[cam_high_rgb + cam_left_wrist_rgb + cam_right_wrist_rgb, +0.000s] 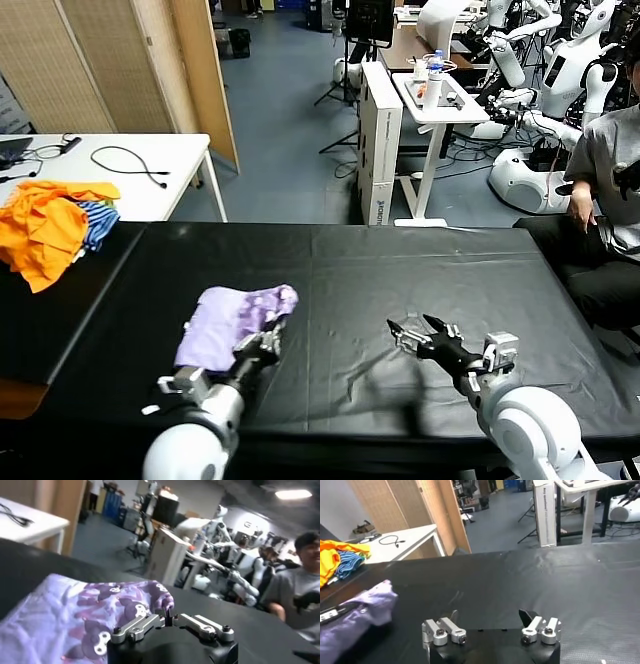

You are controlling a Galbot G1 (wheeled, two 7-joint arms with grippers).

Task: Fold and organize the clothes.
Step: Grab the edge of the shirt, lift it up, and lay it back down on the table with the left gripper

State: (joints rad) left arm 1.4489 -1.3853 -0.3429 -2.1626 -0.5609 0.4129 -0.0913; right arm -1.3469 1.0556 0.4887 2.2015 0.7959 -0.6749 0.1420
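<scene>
Black cloth covers the surface (400,270), and on it, at about 8 o'clock from its middle, lies the pale lavender T-shirt (232,318), bunched into a loose folded heap with its purple-and-white printed patch showing at the far end. The left gripper (268,343) sits at the shirt's near right edge, its fingers (145,623) drawn together with cloth between them. The right gripper (420,330) hovers low over bare cloth at 5 o'clock, well apart from the shirt, its fingers (527,616) spread wide and holding nothing. Orange garments (45,225) and a blue-striped cloth (98,222) are piled at 10 o'clock, beside a white table (150,180)
</scene>
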